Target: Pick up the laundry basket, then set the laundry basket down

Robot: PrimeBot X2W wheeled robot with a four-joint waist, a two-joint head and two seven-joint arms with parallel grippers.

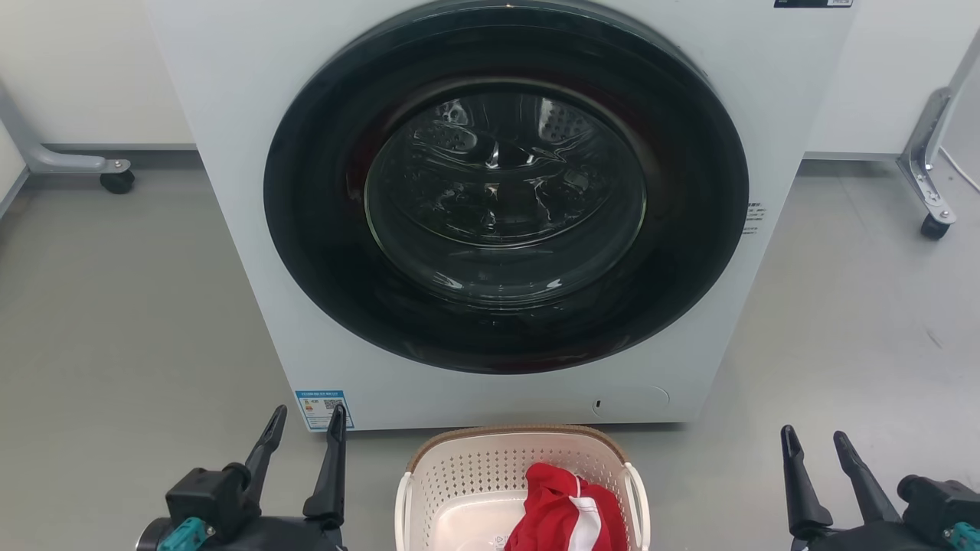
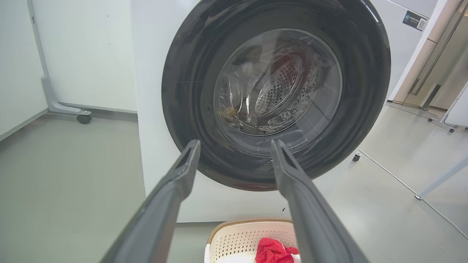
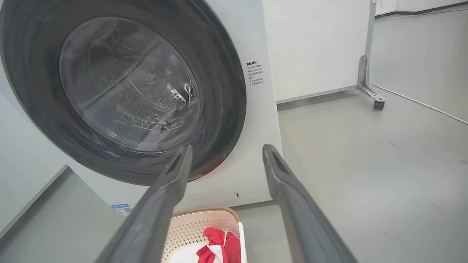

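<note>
The basket (image 1: 459,478) sat on the floor (image 1: 115,321), right at the foot of the washer (image 1: 230,191), just below its round dark door (image 1: 321,229), which was closed. Inside the basket lay a red garment (image 1: 563,505) with a white stripe, bunched toward the robot's right side. The left gripper (image 1: 308,419) hovered off to the basket's left, jaws spread, nothing between them, fingers pointing up toward the washer. And over on the other side, the right gripper (image 1: 813,438) hung well apart from the basket's right handle (image 1: 637,493), likewise released and empty. Neither one touched the basket. From the left wrist, the two fingers (image 2: 172,197) framed the door's lower edge, with the basket's brown rim (image 2: 248,220) low between them. From the right wrist, the basket showed at the bottom, partly under the left-hand finger, with the washer front just behind it.
</note>
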